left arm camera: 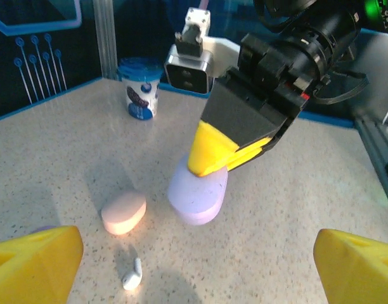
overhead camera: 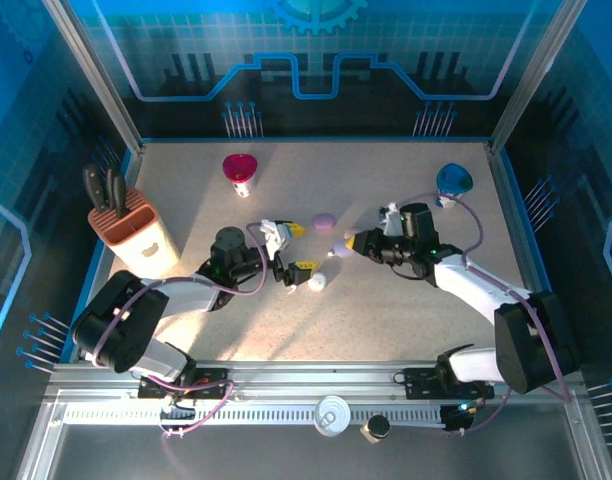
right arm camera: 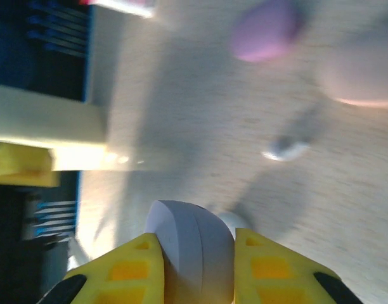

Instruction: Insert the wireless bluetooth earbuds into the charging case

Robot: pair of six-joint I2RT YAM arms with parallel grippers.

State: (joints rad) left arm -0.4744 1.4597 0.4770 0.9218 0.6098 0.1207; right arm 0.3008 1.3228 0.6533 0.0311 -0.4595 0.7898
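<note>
My right gripper [overhead camera: 338,248] is shut on a lavender oval charging case [overhead camera: 335,251], holding it on edge well above the table. In the right wrist view the case [right arm camera: 194,250] stands between my yellow fingers [right arm camera: 279,269]. From the left wrist view, the right gripper's yellow fingers [left arm camera: 213,152] pinch the case [left arm camera: 197,193] from above. My left gripper [overhead camera: 301,248] faces it, open wide with nothing between its fingers [left arm camera: 29,259]. One white earbud [left arm camera: 132,275] lies on the table close in front of the left gripper [left arm camera: 195,269], blurred in the right wrist view [right arm camera: 286,151].
A pinkish oval case [left arm camera: 123,212] lies behind the held case. A purple case [overhead camera: 324,221] sits further back and a white rounded piece [overhead camera: 316,282] nearer. A knife block [overhead camera: 136,225] stands left, a pink cup [overhead camera: 240,172] at the back, a blue cup [overhead camera: 453,180] back right.
</note>
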